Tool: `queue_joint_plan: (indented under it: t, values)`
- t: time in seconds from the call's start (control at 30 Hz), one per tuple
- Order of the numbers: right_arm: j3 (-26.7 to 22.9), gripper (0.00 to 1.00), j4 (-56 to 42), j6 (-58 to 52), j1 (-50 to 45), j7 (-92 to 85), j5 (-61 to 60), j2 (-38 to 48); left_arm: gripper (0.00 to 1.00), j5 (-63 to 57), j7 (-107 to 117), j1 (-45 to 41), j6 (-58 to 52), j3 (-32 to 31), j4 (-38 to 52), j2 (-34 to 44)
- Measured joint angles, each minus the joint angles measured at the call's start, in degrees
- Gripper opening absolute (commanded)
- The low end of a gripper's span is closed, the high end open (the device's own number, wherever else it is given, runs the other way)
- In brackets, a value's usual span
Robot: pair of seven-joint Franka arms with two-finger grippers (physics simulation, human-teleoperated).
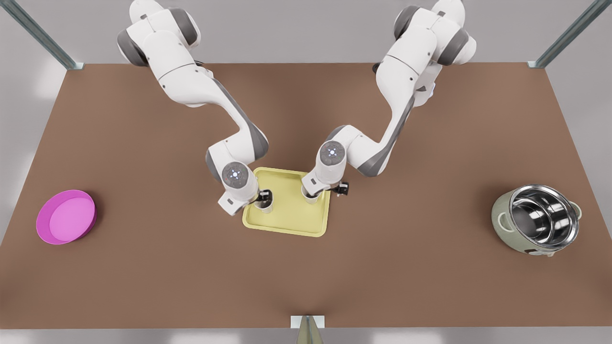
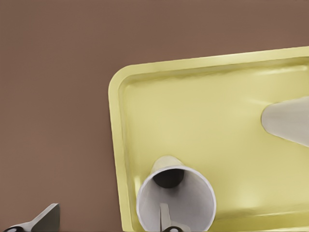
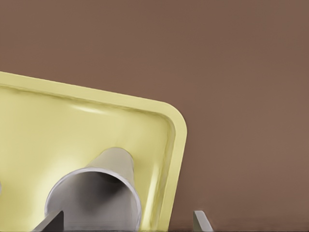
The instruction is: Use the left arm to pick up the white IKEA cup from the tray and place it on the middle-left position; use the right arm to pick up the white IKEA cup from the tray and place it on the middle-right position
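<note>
On the brown counter (image 1: 306, 267) the pale yellow tray (image 1: 296, 217) lies near the middle, with two white cups standing upright on it; one cup (image 1: 266, 205) sits by the tray's edge toward the front view's left, the other cup (image 1: 311, 196) by the edge toward the front view's right, the two well apart. The left pincer (image 1: 262, 197) is lowered onto the first cup, and in the left wrist view that cup (image 2: 176, 203) shows its open mouth with one finger (image 2: 165, 216) reaching inside it and the other finger (image 2: 46, 220) outside over the counter, so the pincer is spread and straddles the cup's wall; whether it presses the wall I cannot tell. The right pincer (image 1: 330, 190) is lowered at the second cup; in the right wrist view that cup (image 3: 96, 195) sits close to the tray's rounded corner (image 3: 176, 125), one finger (image 3: 50, 222) at the cup's mouth and the other finger (image 3: 203, 222) beyond the rim over the counter, released and wide. A round magenta dish (image 1: 66, 217) rests far toward the front view's left; a pale green pot (image 1: 538, 220) with a shiny steel inside stands far toward the front view's right.
</note>
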State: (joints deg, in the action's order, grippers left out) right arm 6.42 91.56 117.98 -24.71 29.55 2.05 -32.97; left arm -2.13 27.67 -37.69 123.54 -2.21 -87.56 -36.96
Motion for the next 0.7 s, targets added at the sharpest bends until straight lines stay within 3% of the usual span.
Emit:
queue_joint_plan:
  t: [0.27,0.37,0.4,0.43,0.5,0.57,0.7]
  values:
    - [0.6,1.0,2.5,0.8,-0.4,6.1,-0.1,-2.7,1.0,-0.6,6.2,-0.4,6.8,0.0,-3.8,-1.9]
    - [0.6,0.8,2.8,1.0,-0.4,7.8,0.0,-3.5,0.99,-0.6,7.9,-0.6,8.8,0.0,-3.8,-3.0]
    - [0.6,0.66,2.8,1.0,-0.4,8.2,0.0,-3.9,0.94,-0.6,8.4,-0.7,9.4,0.0,-3.7,-3.0]
    - [0.6,0.44,2.8,1.1,-0.4,8.7,-0.1,-4.1,0.8,-0.6,9.0,-0.9,9.8,0.0,-3.6,-3.1]
    - [0.6,0.23,2.7,1.4,-0.3,9.3,-0.5,-4.3,0.53,-0.7,10.1,-1.4,10.5,0.0,-3.4,-3.1]
    - [0.5,0.17,2.6,1.5,-0.2,9.8,-0.8,-4.2,0.4,-0.8,11.2,-1.7,10.9,0.0,-3.4,-3.2]
    - [0.2,0.04,1.6,1.6,1.9,10.7,-0.9,-2.5,0.3,-0.8,12.9,-1.8,11.5,0.0,-3.4,-3.1]
